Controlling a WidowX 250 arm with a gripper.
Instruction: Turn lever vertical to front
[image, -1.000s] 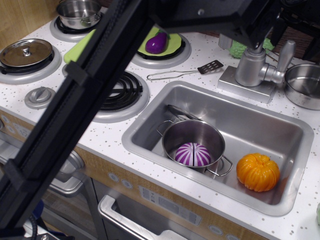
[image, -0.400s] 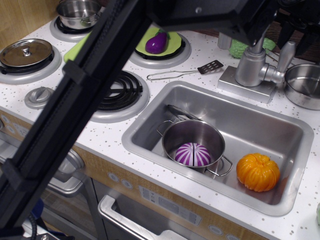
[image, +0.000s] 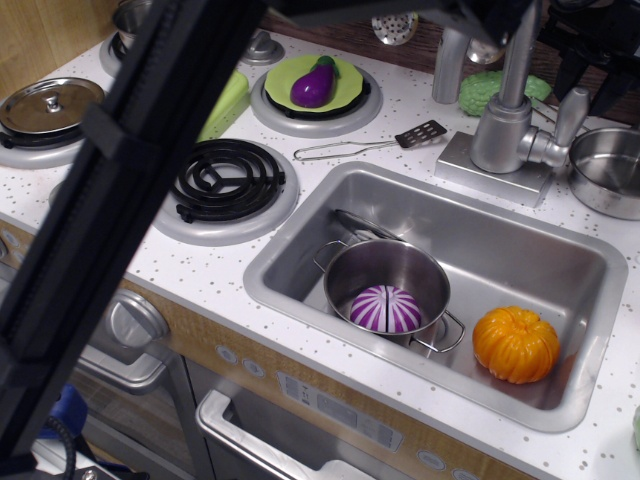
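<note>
The short matte-silver rounded lever (image: 570, 115) stands nearly upright, tilted slightly right, jointed to the right side of the grey cylindrical faucet body (image: 503, 135) behind the steel sink basin (image: 300, 262). Just right sits a round steel bowl (image: 605, 172); the dark end effector (image: 590, 45) crowds above it, grip state I cannot tell.

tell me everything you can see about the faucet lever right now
The lever is a short, matte-silver bar with a rounded tip, jointed to the right side of the faucet body. It stands nearly upright, tilted slightly right. A small steel pot sits just beside its base. The dark gripper parts above it are cut off by the frame edge; nothing visibly touches it.
</note>
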